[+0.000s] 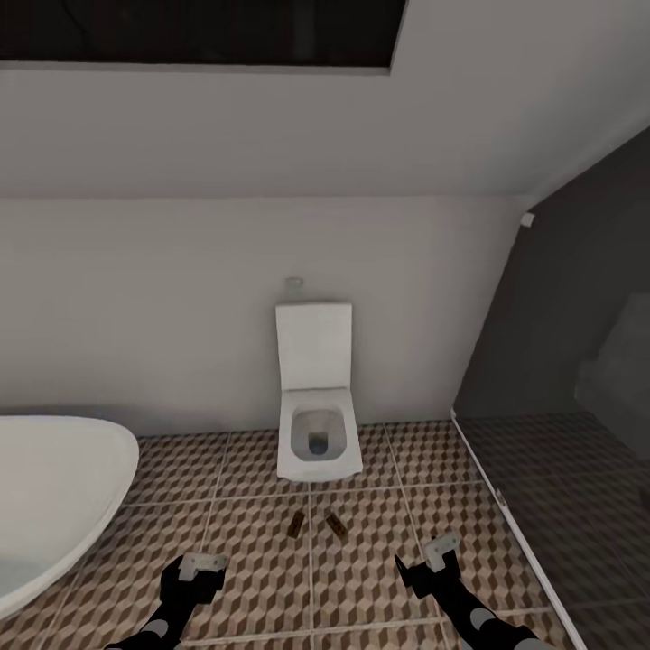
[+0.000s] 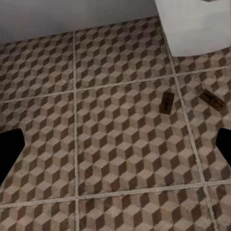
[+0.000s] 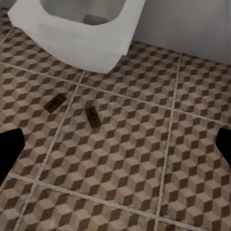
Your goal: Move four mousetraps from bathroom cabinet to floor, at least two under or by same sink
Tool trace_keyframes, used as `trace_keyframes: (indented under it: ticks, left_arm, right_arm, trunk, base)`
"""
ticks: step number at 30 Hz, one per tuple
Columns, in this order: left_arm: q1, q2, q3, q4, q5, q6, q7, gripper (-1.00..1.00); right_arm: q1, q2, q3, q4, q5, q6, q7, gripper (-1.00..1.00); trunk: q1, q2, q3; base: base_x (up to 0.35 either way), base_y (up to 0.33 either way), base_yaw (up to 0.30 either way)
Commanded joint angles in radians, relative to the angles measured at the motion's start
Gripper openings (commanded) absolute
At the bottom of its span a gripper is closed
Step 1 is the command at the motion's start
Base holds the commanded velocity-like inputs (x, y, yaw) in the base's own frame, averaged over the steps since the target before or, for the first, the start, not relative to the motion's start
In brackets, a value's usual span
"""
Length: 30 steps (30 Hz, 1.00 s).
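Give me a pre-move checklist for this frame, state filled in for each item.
1. Left gripper empty: ok, nothing between its fingers in the left wrist view.
2. Right gripper empty: ok, open with nothing held.
3. Mousetraps on the bathroom floor: two visible, one and another, both flat on the cube-pattern tiles in front of the toilet.
4. All four placed: not ok, two are visible.
5. Two next to the bathroom sink: cannot tell, the pair lies by the toilet.
6. Space around the arms: ok, bathtub sits off the left arm's side, apart from it.
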Motion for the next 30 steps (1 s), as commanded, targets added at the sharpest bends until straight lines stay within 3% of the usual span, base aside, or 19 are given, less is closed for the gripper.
trace_keyframes:
  ticks: [1, 11, 22, 26, 30]
  left_arm:
    - [-0.001, -0.001, -0.007, 0.001, -0.001, -0.002, 0.005, 1.00]
    - [0.004, -0.015, -0.007, 0.001, -0.003, -0.002, 0.004, 1.00]
    - [0.070, -0.010, -0.004, 0.012, -0.001, -0.002, 0.010, 1.00]
    - [0.090, 0.007, -0.003, 0.015, 0.000, -0.002, 0.013, 1.00]
    - [0.108, 0.049, -0.003, 0.016, 0.000, -0.002, 0.015, 1.00]
  right_arm:
    - [-0.001, 0.000, 0.003, 0.000, -0.011, -0.002, 0.008, 1.00]
    - [0.002, -0.001, 0.003, 0.000, -0.011, 0.001, 0.008, 1.00]
    - [0.002, 0.002, 0.003, 0.000, -0.011, 0.009, 0.004, 1.00]
    - [0.005, 0.002, 0.003, 0.001, -0.011, 0.037, -0.009, 1.00]
    - [0.040, -0.007, 0.002, 0.001, -0.011, 0.074, -0.034, 1.00]
  trunk:
    - [0.001, -0.002, 0.000]
    - [0.001, -0.002, 0.013]
    - [0.001, -0.002, 0.015]
    - [0.001, -0.002, 0.015]
    - [0.001, -0.002, 0.015]
  base:
    - [0.000, 0.000, 0.000]
    - [0.000, 0.000, 0.000]
    - [0.000, 0.000, 0.000]
    - [0.000, 0.000, 0.000]
    - [0.000, 0.000, 0.000]
